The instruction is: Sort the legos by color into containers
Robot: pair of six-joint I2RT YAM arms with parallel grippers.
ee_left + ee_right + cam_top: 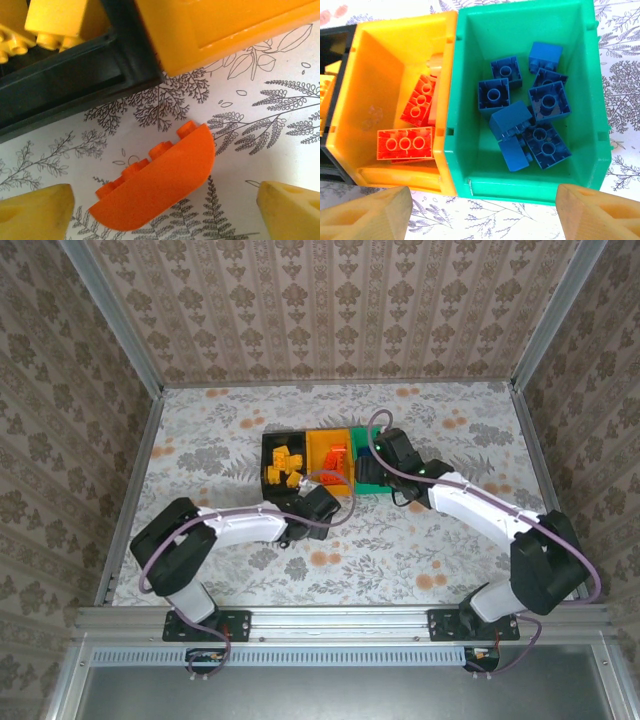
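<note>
The left tool [161,217] is held apart astride the brick [157,187], black bin [65,92] at 11 o'clock; judged light, rigid, slick, it is best pinched across its middle.

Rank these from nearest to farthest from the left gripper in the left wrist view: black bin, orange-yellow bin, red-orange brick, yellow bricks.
1. The red-orange brick, on the table between the fingers of the left gripper.
2. The black bin, upper left, and the orange-yellow bin, top right: too close to call.
3. The yellow bricks, inside the black bin, top left.
</note>
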